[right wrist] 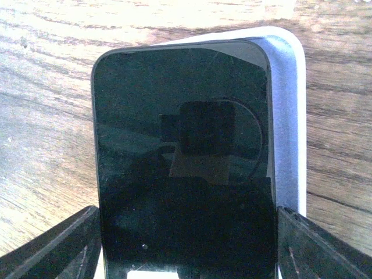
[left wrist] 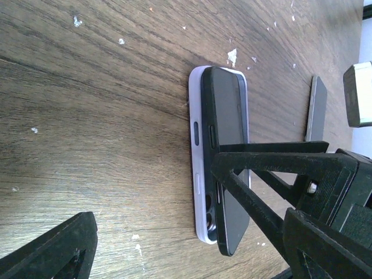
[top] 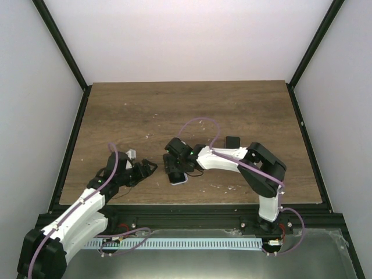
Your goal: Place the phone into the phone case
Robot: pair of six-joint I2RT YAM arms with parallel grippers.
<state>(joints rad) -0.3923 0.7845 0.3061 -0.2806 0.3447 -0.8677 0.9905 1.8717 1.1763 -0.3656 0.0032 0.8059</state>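
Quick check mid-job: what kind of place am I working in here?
Probably a lab robot cell, not a home: plain white wall panels, black frame posts, and a wood-grain table.

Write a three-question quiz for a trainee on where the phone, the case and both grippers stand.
1. True or false: the phone sits fully seated in the case.
2. What does the left gripper hold?
3. Whose fingers flank the phone's long edges? A) left gripper B) right gripper C) neither

Key: 1 false, it lies offset on top, with a strip of the case showing along one side; 2 nothing, its jaws stand open, apart from the phone; 3 B.
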